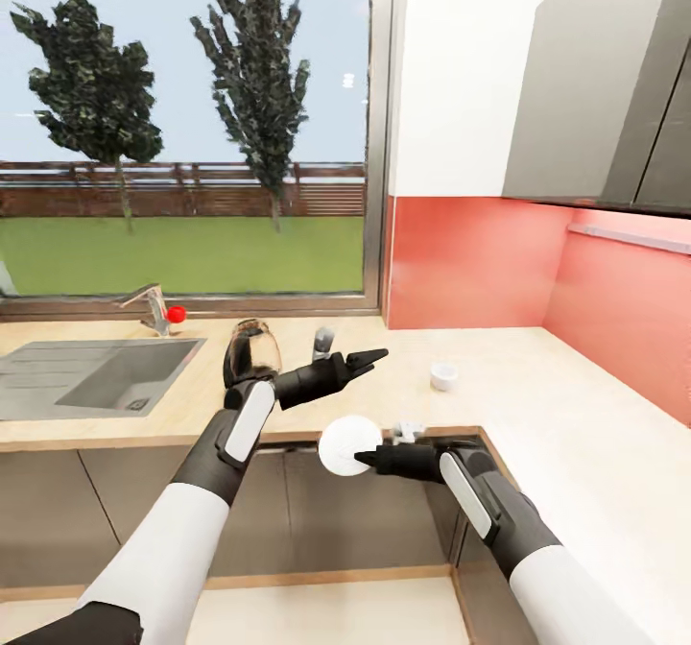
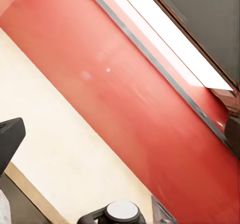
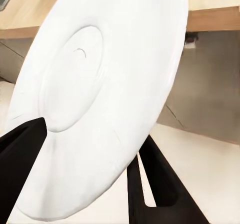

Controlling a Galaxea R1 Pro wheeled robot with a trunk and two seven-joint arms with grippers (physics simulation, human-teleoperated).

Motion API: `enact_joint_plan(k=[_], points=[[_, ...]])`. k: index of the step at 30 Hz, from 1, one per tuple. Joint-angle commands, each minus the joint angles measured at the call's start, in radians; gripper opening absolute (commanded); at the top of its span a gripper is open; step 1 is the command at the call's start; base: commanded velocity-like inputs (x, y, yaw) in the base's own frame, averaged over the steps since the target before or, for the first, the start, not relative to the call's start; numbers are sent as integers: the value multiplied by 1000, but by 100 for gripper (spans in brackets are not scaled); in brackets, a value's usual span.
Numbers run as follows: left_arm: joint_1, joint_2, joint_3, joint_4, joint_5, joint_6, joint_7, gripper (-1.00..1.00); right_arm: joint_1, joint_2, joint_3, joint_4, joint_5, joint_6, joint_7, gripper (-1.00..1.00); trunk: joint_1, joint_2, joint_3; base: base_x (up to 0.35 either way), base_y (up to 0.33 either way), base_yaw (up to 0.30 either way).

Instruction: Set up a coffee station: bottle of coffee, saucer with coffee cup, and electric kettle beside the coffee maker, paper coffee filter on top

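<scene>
Right hand (image 1: 363,456): clamped on the rim of the saucer (image 1: 347,443), one finger (image 3: 20,154) on each face; the plate stands nearly on edge, just off the front edge of the table (image 1: 537,386) and over the floor

Left hand (image 1: 376,354): empty, above the table; whether its jaws are wide or narrow I cannot tell

Electric kettle (image 1: 251,352): on the table, just behind the left forearm, between the sink (image 1: 96,376) and the saucer; it stands upright

Coffee cup (image 1: 443,375): the small white thing on the table beyond the saucer, toward the red wall; too small to be sure of it

Risk, slip: the grip is thin and at the rim only; a jolt could let the saucer pivot or drop, and with no table below it would fall to the floor

Risk, edge: brought in low, the saucer's lower rim could strike the table's front edge and be levered out of the fingers

Risk, set-down: released before it is turned flat, it would likely roll or clatter

Risk, left arm: a swing of the forearm could knock the kettle toward the sink
</scene>
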Motion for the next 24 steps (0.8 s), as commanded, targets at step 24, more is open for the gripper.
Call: enact_joint_plan(k=[24], points=[[16,207,10,1,119,12,-44,100,-1,-1,2,0,-1,4,1,-100,0,-2,-2,-245,174,0]])
